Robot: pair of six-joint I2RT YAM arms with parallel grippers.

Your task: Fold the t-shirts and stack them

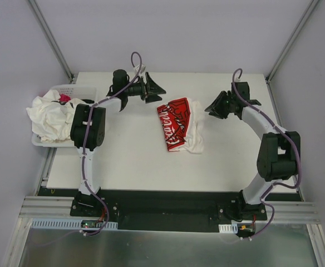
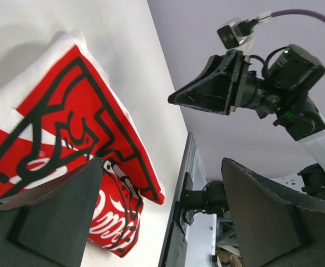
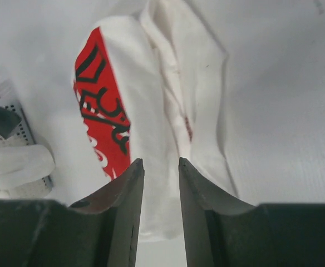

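Fabric of the folded t-shirt (image 1: 180, 123) looks limp and light: pinch doubled edges; left hand (image 1: 156, 88) spread, right hand (image 1: 212, 105) narrowly parted.

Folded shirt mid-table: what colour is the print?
The print is red with black lines, white lettering; best in left wrist view.

The left arm (image 1: 87, 125) reaches forward and bends right; the left gripper (image 1: 156, 89) points right, jaws spread wide, empty. The right arm (image 1: 276, 153) arches forward and bends left; the right gripper (image 1: 213, 105) points left, jaws parted by a narrow gap, gripping nothing
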